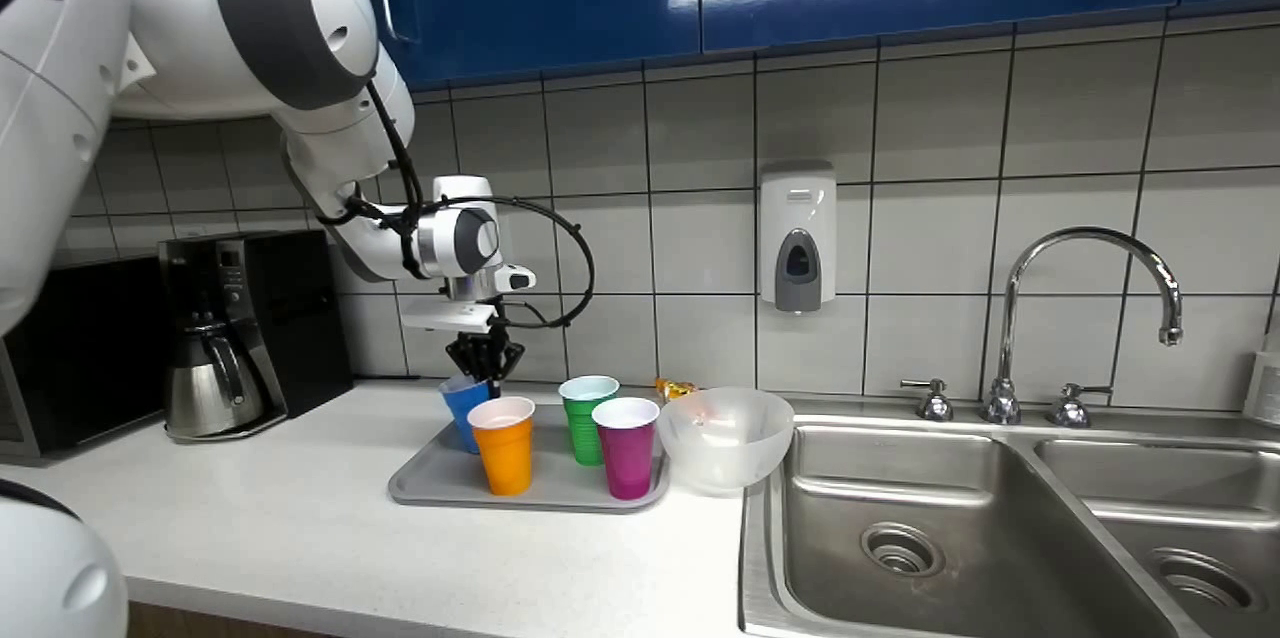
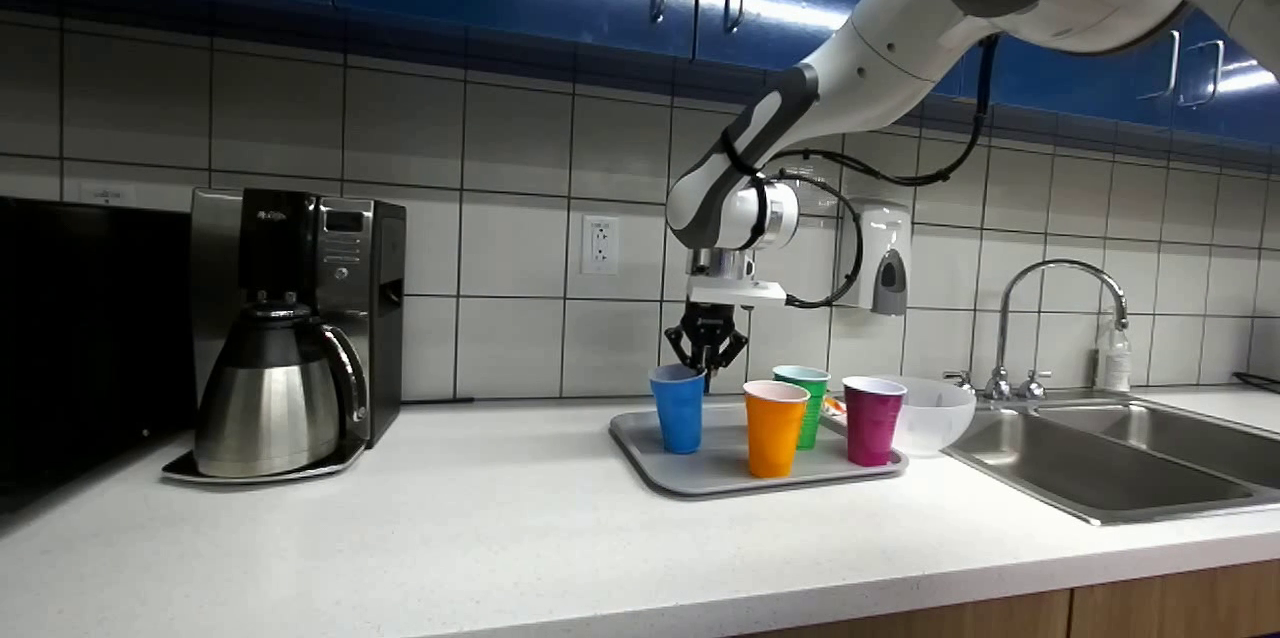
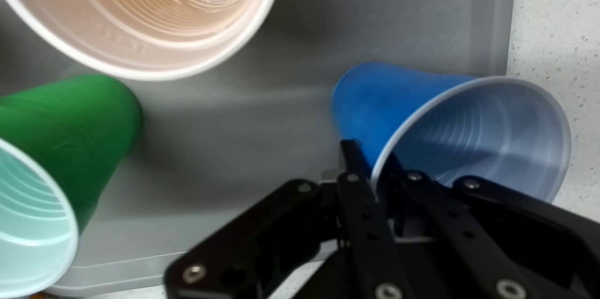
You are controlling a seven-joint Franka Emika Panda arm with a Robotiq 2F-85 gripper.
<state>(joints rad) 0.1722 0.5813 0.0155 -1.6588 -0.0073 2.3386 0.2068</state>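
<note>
A: Where was the blue cup (image 2: pixel 680 413)?

B: In an exterior view, on the nine o'clock side of the gray tray (image 2: pixel 715 473), its base apparently resting there.

A: And which step was under way?

B: My judgement: handling that cup by its lip, either taking hold or letting go. I couldn't say which.

A: What did the next move call for?

B: As I read it, motion straight along the cup's wall; a sideways drift could have tipped something that looked so thin.

A: How did the hand (image 3: pixel 372 154) stand?

B: Nearly closed. Its fingers (image 3: pixel 358 205) left only a narrow gap, astride the rim at about eight o'clock in the wrist view: one inside the cup, one outside. Whether they actually pinched the wall, I couldn't tell.

A: And around it?

B: In that same wrist view, the orange cup (image 3: pixel 150 22) was at ten o'clock from the blue one, the green cup (image 3: pixel 79 125) at nine.

A: Farther out?

B: In an exterior view, the purple cup (image 2: pixel 873 423) stood at three o'clock, with the bowl (image 2: pixel 935 418) just past it, then the sink (image 2: pixel 1080 458). Toward nine, the coffee maker (image 2: pixel 345 298) sat on the counter (image 2: pixel 450 528).
</note>
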